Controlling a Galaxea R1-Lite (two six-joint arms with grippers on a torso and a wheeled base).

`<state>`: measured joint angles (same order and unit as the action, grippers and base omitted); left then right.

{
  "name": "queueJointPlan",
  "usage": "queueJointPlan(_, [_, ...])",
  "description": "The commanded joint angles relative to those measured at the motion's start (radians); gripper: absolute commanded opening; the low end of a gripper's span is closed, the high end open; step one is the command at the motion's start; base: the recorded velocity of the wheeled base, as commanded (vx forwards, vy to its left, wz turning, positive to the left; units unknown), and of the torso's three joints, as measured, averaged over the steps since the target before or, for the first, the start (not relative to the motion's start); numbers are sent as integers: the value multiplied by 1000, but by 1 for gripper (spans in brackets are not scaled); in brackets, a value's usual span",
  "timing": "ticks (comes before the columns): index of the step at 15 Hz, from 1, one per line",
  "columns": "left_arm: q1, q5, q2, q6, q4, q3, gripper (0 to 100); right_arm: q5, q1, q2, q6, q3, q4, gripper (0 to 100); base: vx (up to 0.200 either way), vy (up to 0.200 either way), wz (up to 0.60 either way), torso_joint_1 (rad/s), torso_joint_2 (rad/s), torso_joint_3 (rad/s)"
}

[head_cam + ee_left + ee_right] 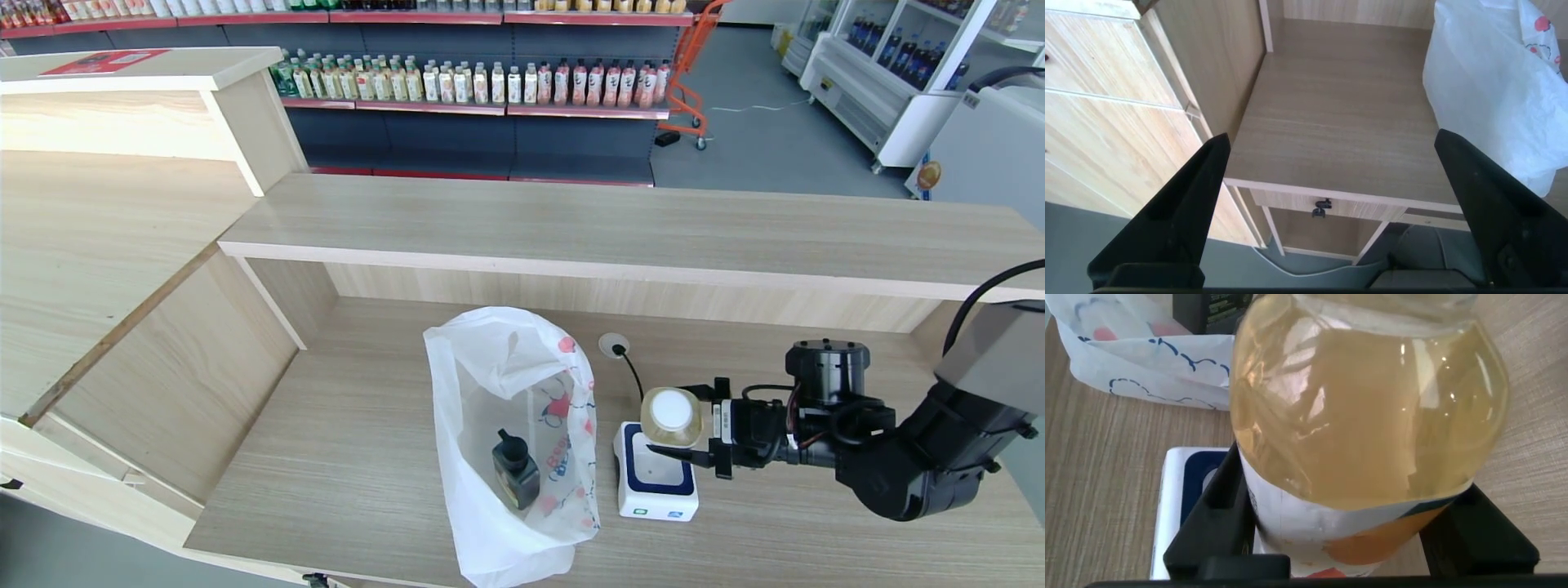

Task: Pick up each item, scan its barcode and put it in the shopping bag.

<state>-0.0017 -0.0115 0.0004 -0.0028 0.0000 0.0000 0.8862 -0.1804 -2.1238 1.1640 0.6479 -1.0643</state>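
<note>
The right gripper was clamped on the bottle, one finger to each side of its body, with the white cap facing up; the bottle hung directly over the scanner, which sat just below the fingers; the shopping bag stood open just beyond the fingertips, further out from the wrist, with a dark bottle already lying inside it.

The held bottle looked full of pale yellow liquid, so it was probably heavy for its size; its wall seemed smooth, rounded clear plastic, likely slick and apt to give under a hard squeeze; the liquid could slosh if the bottle were tipped towards the scanner. The sound hold appeared to be the one in use, across the labelled band beneath the bulge, where the body is straighter and the label offers some friction; the barcode itself could not be made out.

The left gripper had its fingers spread wide with nothing between them; the counter edge lay ahead of it, the bag off to one side.
</note>
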Motion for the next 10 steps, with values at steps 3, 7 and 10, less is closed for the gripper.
queueJointPlan(3, [0,-1,0,0,0,0,100,2,1,4,-1,9,-6,0,0,0,0,0,0,0])
queueJointPlan(7, [0,-1,0,0,0,0,100,4,2,2,-1,36,-10,0,0,0,0,0,0,0])
queueJointPlan(10, [0,-1,0,0,0,0,100,5,2,2,-1,35,-10,0,0,0,0,0,0,0])
